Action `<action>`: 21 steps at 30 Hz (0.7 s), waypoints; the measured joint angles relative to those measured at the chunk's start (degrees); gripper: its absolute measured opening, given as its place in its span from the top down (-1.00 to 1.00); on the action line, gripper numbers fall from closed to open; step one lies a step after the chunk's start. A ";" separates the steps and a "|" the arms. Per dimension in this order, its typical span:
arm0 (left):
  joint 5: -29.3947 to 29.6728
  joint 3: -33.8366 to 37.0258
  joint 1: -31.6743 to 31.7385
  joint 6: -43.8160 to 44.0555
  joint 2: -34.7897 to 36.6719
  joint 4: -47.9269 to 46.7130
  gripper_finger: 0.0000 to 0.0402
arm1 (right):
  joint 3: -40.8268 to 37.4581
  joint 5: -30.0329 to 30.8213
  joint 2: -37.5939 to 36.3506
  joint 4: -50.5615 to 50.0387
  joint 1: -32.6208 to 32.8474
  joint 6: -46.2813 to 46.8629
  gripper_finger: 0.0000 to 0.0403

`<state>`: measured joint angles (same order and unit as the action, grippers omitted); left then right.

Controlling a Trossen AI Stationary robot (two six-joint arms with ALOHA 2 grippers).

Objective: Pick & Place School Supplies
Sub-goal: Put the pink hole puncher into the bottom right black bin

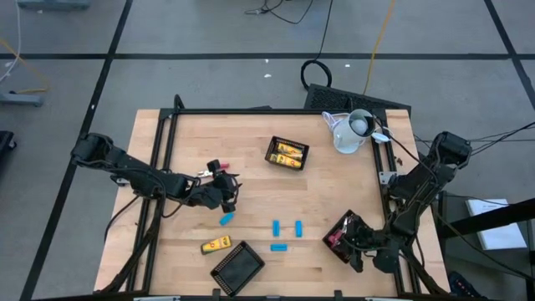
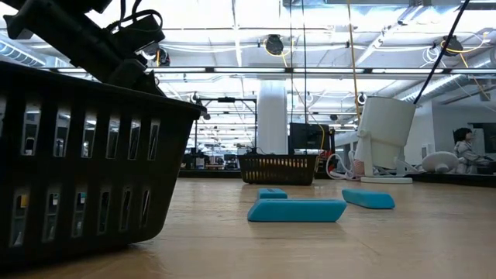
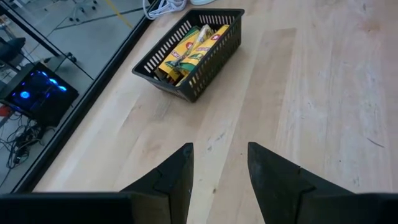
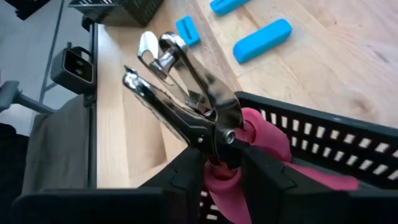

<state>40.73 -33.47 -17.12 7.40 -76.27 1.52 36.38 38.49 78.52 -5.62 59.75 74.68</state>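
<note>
The right gripper [image 4: 225, 163] sits at the table's [image 1: 351, 180] near right corner, over a black mesh tray [image 1: 344, 237]. Its fingers are closed narrowly on the pink-handled tool [image 4: 205, 115], gripping just behind the pivot where the metal arms meet the pink handle. The metal arms project past the tray rim; the handles lie inside the tray.

The left gripper [image 3: 219, 174] hovers over bare table left of centre. Its fingers stand moderately apart and hold nothing.

Remaining supplies:
- Blue pieces: one [image 1: 226, 219] near the left gripper, and three grouped at centre front [image 1: 287, 234].
- One yellow-and-black block [image 1: 216, 245] beside an empty-looking tray [image 1: 237, 267] at the front edge.
- Further yellow blocks already rest in the far tray [image 3: 191, 53].

Handling judgement: the tool appears rigid, light and smooth, with polished metal likely to slip; the softer-looking handle near the pivot is the preferred grip point. The blue pieces and yellow block appear stiff, light and flat-sided, best taken across the narrow width at mid-length.
</note>
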 joint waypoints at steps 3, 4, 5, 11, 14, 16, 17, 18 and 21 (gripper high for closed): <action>0.00 0.00 0.00 -0.02 0.00 0.00 0.24 | 0.01 0.23 -0.17 0.94 0.00 -0.61 0.50; 0.00 0.00 0.00 -0.02 0.00 0.00 0.24 | 0.01 0.21 -0.17 0.91 0.00 -0.81 0.49; 0.00 0.00 0.00 -0.02 0.00 0.01 0.24 | 0.01 0.17 -0.17 0.89 0.00 -0.79 0.47; -0.61 0.00 0.00 -0.11 0.00 0.01 0.24 | 0.03 0.26 -0.17 0.97 0.00 -0.51 0.45; -0.63 0.00 0.00 -0.11 0.00 0.02 0.24 | 0.05 0.51 -0.17 0.55 0.00 0.29 0.44; -0.63 0.00 0.00 -0.10 0.00 0.00 0.24 | 0.09 0.69 -0.20 -0.04 0.00 0.94 0.45; -0.63 0.00 0.00 -0.10 0.00 0.00 0.24 | 0.09 0.75 -0.22 -0.26 0.00 1.02 0.47; -0.63 0.00 0.00 -0.09 0.00 0.02 0.24 | 0.09 0.73 -0.22 -0.34 0.00 0.99 0.50; -0.70 0.00 0.00 -0.09 0.00 0.00 0.24 | 0.33 0.73 -0.36 -0.53 0.00 0.03 0.58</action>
<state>40.03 -33.47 -17.12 7.31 -76.27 1.52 36.70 39.22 78.17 -6.15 59.75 74.71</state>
